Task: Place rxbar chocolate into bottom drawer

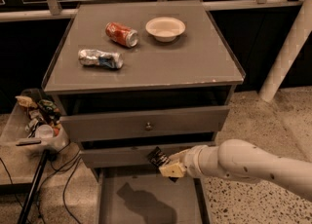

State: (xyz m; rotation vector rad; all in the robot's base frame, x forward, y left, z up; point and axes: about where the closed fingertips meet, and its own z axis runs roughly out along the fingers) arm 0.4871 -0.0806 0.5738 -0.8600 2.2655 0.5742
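Observation:
The rxbar chocolate (pixel 157 157) is a small black wrapper held in my gripper (pixel 165 164). The gripper is shut on it, in front of the middle drawer and just above the back of the open bottom drawer (pixel 126 189). My white arm (pixel 243 162) reaches in from the right. The bottom drawer is pulled out, a shallow grey tray with the arm's shadow on its floor.
On the cabinet top (pixel 195 62) lie a red soda can (pixel 122 34), a crushed silver-blue can (pixel 101 58) and a white bowl (pixel 165 28). A bin of clutter (pixel 36 121) on a stand is at the left, cables below it. A white post (pixel 287 57) stands at the right.

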